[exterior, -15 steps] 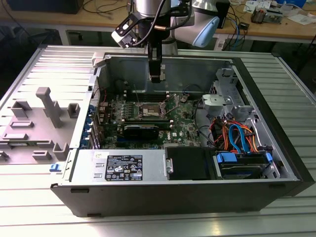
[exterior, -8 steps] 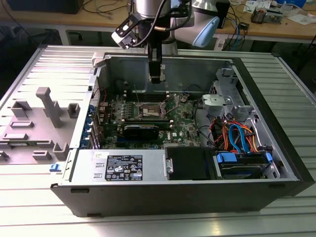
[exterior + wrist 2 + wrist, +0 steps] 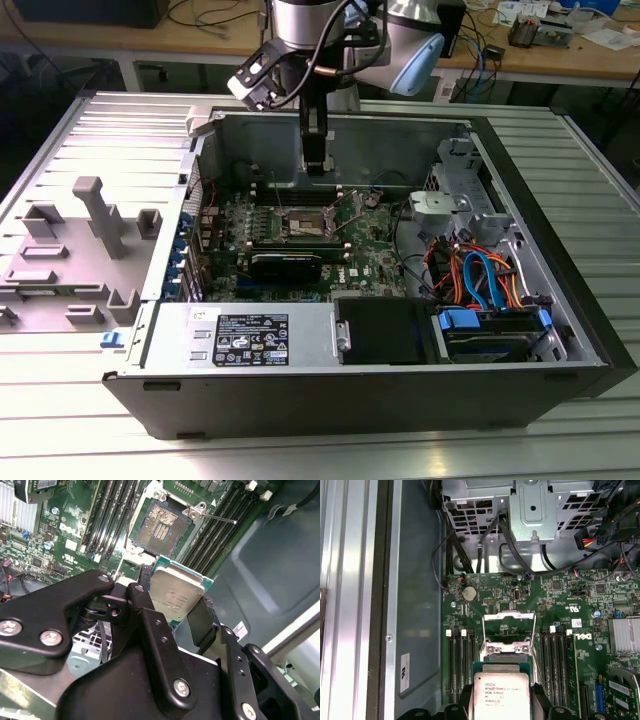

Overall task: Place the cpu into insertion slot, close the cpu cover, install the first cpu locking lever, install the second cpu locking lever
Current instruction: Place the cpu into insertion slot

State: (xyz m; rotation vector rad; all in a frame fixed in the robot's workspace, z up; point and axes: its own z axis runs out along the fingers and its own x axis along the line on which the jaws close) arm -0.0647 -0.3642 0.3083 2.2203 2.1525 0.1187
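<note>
My gripper (image 3: 175,602) is shut on the cpu (image 3: 176,591), a small square chip with a dull grey metal top, gripped by two opposite edges between the black fingers (image 3: 145,600). In the exterior view the gripper (image 3: 317,166) hangs inside the open computer case, just above the green motherboard (image 3: 370,262). The insertion slot (image 3: 162,525) lies uncovered below and a little ahead of the chip, its brownish-gold centre showing. The cpu cover (image 3: 509,626) stands swung open at the slot's edge. A thin wire locking lever (image 3: 220,518) sticks out beside the slot. In the first wrist view the cpu (image 3: 501,696) sits short of the slot.
Rows of black memory slots (image 3: 462,665) flank the socket on both sides. A silver heatsink (image 3: 624,635) and a metal drive cage (image 3: 532,510) with black cables stand nearby. The case's grey wall (image 3: 270,565) is close behind the gripper. A power supply (image 3: 240,338) lines the case's front.
</note>
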